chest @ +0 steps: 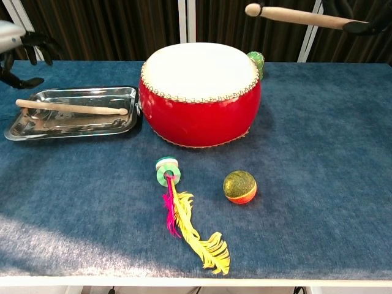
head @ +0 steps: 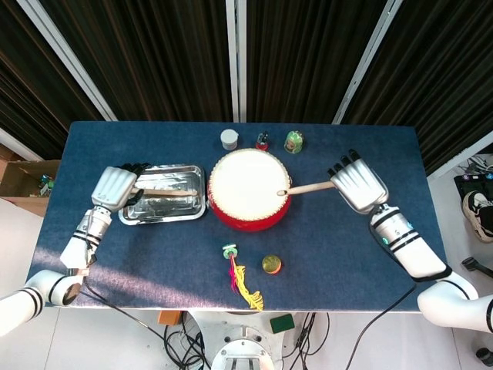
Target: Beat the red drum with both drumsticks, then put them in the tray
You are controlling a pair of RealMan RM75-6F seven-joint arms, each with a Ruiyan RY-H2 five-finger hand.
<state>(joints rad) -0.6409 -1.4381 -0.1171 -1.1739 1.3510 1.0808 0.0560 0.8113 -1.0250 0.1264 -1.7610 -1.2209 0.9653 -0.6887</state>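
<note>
The red drum (head: pixel 249 189) (chest: pixel 200 92) with its white skin stands mid-table. To its left, one drumstick (head: pixel 166 192) (chest: pixel 70 108) lies lengthwise in the silver tray (head: pixel 163 219) (chest: pixel 79 124). My left hand (head: pixel 114 187) (chest: pixel 15 37) hovers at the tray's left end, fingers apart and holding nothing. On the drum's right, my right hand (head: pixel 358 183) (chest: pixel 361 24) grips the other drumstick (head: pixel 308 187) (chest: pixel 294 15). Its round tip sits above the drum's right rim, raised clear of the skin.
A yellow-and-pink feather shuttlecock (head: pixel 240 274) (chest: pixel 184 220) and an orange-green ball (head: pixel 270 264) (chest: pixel 239 187) lie in front of the drum. A white cup (head: pixel 229 139), a small figurine (head: pixel 263 141) and a green toy (head: pixel 293 141) (chest: pixel 256 60) stand behind it.
</note>
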